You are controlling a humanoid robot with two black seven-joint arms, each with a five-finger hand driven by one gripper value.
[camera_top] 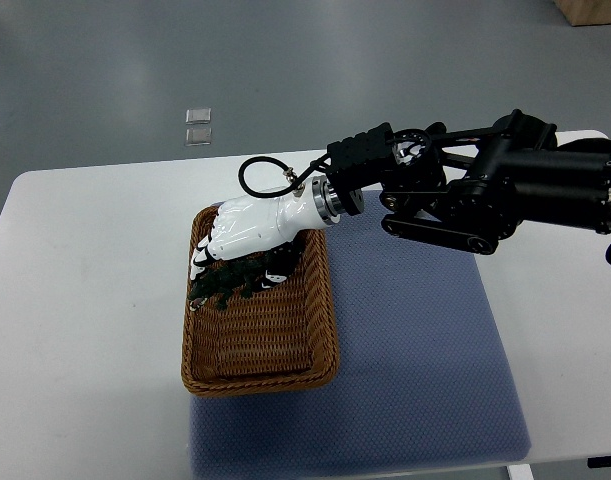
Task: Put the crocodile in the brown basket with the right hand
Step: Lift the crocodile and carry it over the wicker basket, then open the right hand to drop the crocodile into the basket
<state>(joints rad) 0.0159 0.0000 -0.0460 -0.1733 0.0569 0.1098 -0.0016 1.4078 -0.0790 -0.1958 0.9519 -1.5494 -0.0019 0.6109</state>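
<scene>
Top view: blue mat (415, 380) nearest, brown basket (260, 383) on its left edge; over the basket's far end sits the crocodile (230, 280), held low, probably so it drops inside; right hand (243, 230) fingers curl around it; its arm enters from far right.

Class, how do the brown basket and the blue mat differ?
The brown basket is woven, with raised walls; the blue mat is flat. The basket is smaller than the mat. The right robot hand holds the crocodile over the basket, not the mat's bare part. Both are rectangular.
</scene>
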